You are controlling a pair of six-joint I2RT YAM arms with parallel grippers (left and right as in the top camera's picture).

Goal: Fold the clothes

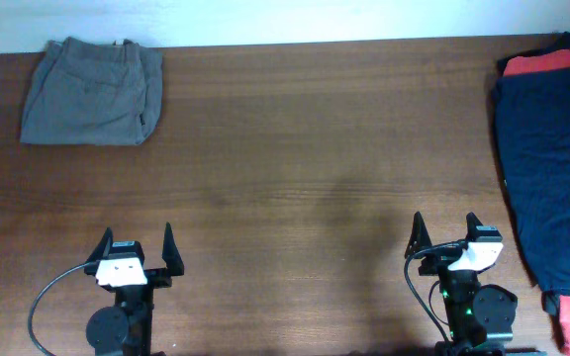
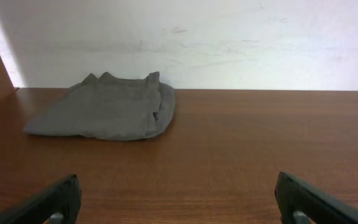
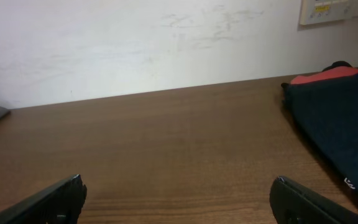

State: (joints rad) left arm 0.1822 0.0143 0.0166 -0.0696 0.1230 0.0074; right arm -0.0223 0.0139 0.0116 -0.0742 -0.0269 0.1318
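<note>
Lying flat and dark navy, the shorts [image 1: 552, 168] — left fingers [image 1: 170, 252], right fingers [image 1: 418, 239] wide open, empty.

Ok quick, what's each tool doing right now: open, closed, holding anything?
Left tool: open, holding nothing.
Right tool: open, holding nothing.

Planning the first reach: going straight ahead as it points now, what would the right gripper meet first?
Probably only the back wall: the right gripper faces bare table; the navy shorts lie off to its right.
</note>
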